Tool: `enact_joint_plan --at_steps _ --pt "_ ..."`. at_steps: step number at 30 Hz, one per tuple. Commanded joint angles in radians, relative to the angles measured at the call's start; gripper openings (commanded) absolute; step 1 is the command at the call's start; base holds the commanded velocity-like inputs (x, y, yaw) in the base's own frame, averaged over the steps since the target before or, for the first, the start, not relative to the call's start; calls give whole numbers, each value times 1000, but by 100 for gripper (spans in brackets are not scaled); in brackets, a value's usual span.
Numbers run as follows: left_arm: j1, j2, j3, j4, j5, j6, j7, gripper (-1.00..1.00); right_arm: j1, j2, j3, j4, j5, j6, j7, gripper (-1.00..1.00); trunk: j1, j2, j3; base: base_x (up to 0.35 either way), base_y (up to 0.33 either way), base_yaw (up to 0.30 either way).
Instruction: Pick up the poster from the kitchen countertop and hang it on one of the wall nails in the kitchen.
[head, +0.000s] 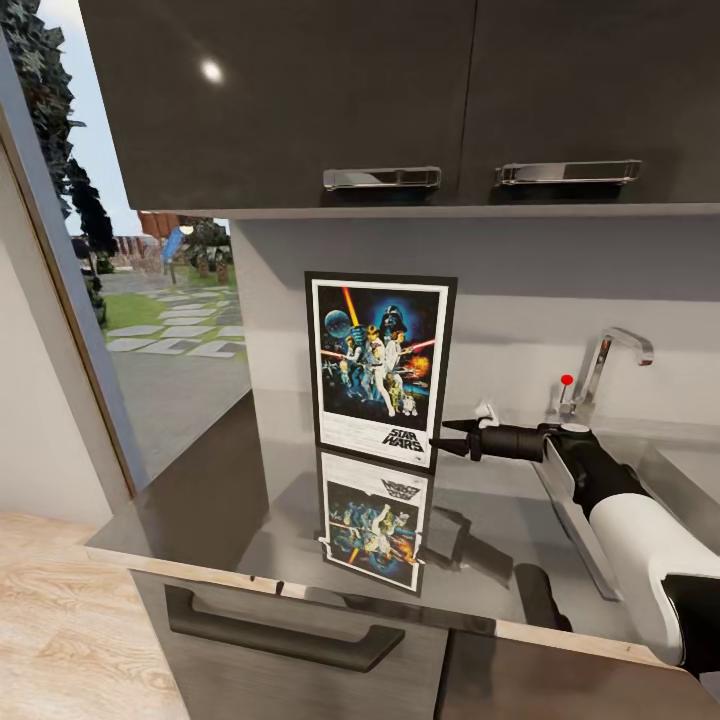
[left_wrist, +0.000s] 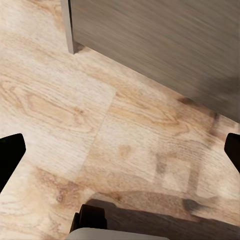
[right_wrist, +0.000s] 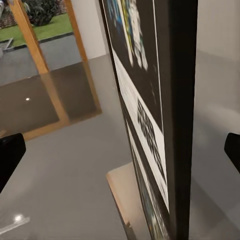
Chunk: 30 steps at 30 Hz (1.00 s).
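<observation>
Although your right pincer (head: 437, 441) reaches in from the sink side, its tips sit just at the lower right corner of the poster (head: 380, 368) and you cannot tell from the head view whether they touch the frame. From the right wrist view the poster (right_wrist: 170, 100) is seen edge-on between the two fingers (right_wrist: 10, 157), which stand wide apart with the frame between them and clear of both, so that pincer is open. Your left pincer (left_wrist: 120, 150) is also spread, its fingertips (left_wrist: 11, 155) cut off at the picture's sides, above the plank floor (left_wrist: 60, 100) beside a cabinet front (left_wrist: 165, 45). The poster stands upright on the worktop (head: 200, 480) clear of the back wall, with its mirror image below it on the glossy slab. The worktop's pale front edge runs just under that reflection; open slab lies toward the window (head: 160, 300), and the tap (head: 605, 365) and sink crowd the right. Cupboards (head: 400, 100) overhang the poster
</observation>
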Motion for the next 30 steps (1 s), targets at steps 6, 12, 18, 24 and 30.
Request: enact_joint_plan --at_steps 6,12,18,24,30 --pt "0 0 4 -1 1 -1 -6 100 -1 0 -2 0 1 9 4 100 0 -1 -1 0 0 0" --pt "0 0 4 -1 1 -1 -6 100 -1 0 -2 0 1 9 4 100 0 -1 -1 0 0 0" --pt "0 0 4 -1 1 0 -6 100 -1 0 -2 0 1 9 4 100 0 -1 -1 3 5 0" --pt "0 0 4 -1 1 0 -6 100 -1 0 -2 0 1 9 4 100 0 -1 -1 59 73 0" --pt "0 0 4 -1 1 0 -6 100 -1 0 -2 -1 1 9 4 100 0 -1 -1 12 15 0"
